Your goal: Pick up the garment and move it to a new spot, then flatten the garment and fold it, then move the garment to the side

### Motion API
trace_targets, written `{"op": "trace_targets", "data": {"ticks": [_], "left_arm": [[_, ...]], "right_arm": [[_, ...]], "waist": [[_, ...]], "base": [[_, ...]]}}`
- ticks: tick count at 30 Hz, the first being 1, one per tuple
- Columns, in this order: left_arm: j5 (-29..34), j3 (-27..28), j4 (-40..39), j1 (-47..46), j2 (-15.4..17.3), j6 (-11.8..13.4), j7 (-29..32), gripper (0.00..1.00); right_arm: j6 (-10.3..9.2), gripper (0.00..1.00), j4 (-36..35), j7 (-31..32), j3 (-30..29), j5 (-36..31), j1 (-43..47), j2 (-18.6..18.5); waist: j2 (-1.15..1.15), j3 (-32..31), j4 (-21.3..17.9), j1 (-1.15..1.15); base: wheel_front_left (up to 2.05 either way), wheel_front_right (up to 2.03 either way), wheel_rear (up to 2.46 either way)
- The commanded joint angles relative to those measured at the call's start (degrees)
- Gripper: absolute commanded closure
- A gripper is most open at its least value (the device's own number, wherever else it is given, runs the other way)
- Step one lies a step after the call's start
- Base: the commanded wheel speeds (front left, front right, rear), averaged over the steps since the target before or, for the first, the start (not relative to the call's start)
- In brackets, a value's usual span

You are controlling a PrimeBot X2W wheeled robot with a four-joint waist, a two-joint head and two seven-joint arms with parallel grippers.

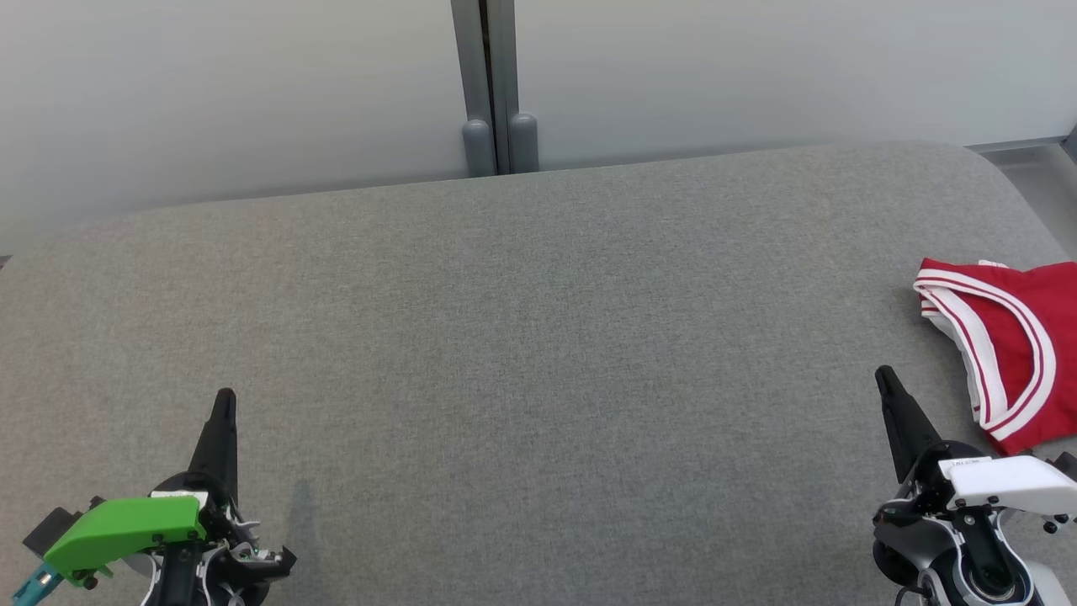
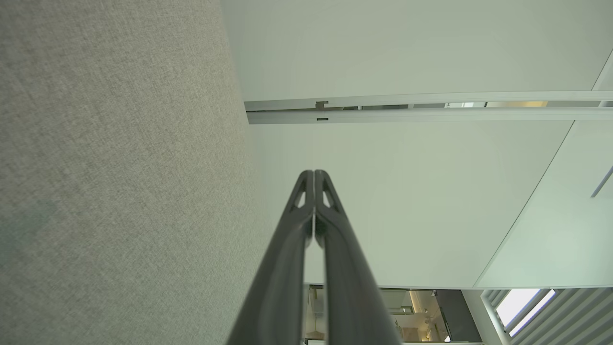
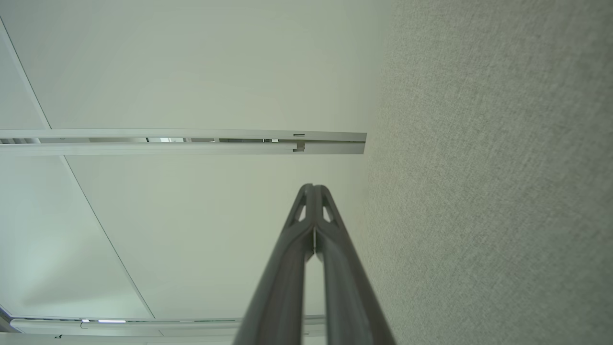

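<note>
The garment [image 1: 1010, 345] is red with white striped trim. It lies folded at the far right of the grey fabric surface [image 1: 522, 337], partly cut off by the head view's right edge. My right gripper [image 1: 885, 377] is shut and empty at the lower right, its tips just left of the garment's near edge and apart from it. My left gripper [image 1: 225, 397] is shut and empty at the lower left, far from the garment. In the left wrist view my left gripper [image 2: 314, 173] has its tips pressed together, as does my right gripper [image 3: 312, 188] in the right wrist view.
A pale wall with a grey vertical post [image 1: 495, 84] stands behind the surface's far edge. The surface rounds off at its far right corner [image 1: 993, 168]. Grey fabric stretches wide between the two grippers.
</note>
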Motion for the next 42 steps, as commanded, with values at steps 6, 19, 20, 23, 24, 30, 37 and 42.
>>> {"op": "trace_targets", "data": {"ticks": [6, 19, 20, 23, 24, 30, 37, 42], "left_arm": [[-0.3, 0.1, -0.1, -0.6, 0.0, 0.1, 0.2, 1.0], [-0.3, 0.1, -0.1, -0.6, 0.0, 0.1, 0.2, 1.0], [-0.3, 0.1, -0.1, -0.6, 0.0, 0.1, 0.2, 1.0], [-0.3, 0.1, -0.1, -0.6, 0.0, 0.1, 0.2, 1.0], [-0.3, 0.1, -0.1, -0.6, 0.0, 0.1, 0.2, 1.0], [-0.3, 0.1, -0.1, -0.6, 0.0, 0.1, 0.2, 1.0], [-0.3, 0.1, -0.1, -0.6, 0.0, 0.1, 0.2, 1.0], [-0.3, 0.1, -0.1, -0.6, 0.0, 0.1, 0.2, 1.0]], "right_arm": [[0.0, 1.0, -0.2, 0.1, -0.1, 0.2, 0.6, -0.3], [-0.01, 1.0, -0.2, 0.1, -0.1, 0.2, 0.6, -0.3], [0.0, 1.0, -0.2, 0.1, -0.1, 0.2, 0.6, -0.3], [0.0, 1.0, -0.2, 0.1, -0.1, 0.2, 0.6, -0.3], [0.0, 1.0, -0.2, 0.1, -0.1, 0.2, 0.6, -0.3], [0.0, 1.0, -0.2, 0.1, -0.1, 0.2, 0.6, -0.3], [0.0, 1.0, -0.2, 0.1, -0.1, 0.2, 0.6, -0.3], [0.0, 1.0, -0.2, 0.1, -0.1, 0.2, 0.6, -0.3]], "waist": [[0.0, 0.0, 0.0, 0.0], [0.0, 0.0, 0.0, 0.0], [0.0, 0.0, 0.0, 0.0], [0.0, 0.0, 0.0, 0.0], [0.0, 0.0, 0.0, 0.0], [0.0, 0.0, 0.0, 0.0], [0.0, 0.0, 0.0, 0.0], [0.0, 0.0, 0.0, 0.0]], "base": [[0.0, 0.0, 0.0], [0.0, 0.0, 0.0], [0.0, 0.0, 0.0], [0.0, 0.0, 0.0], [0.0, 0.0, 0.0], [0.0, 0.0, 0.0], [0.0, 0.0, 0.0], [0.0, 0.0, 0.0]]}}
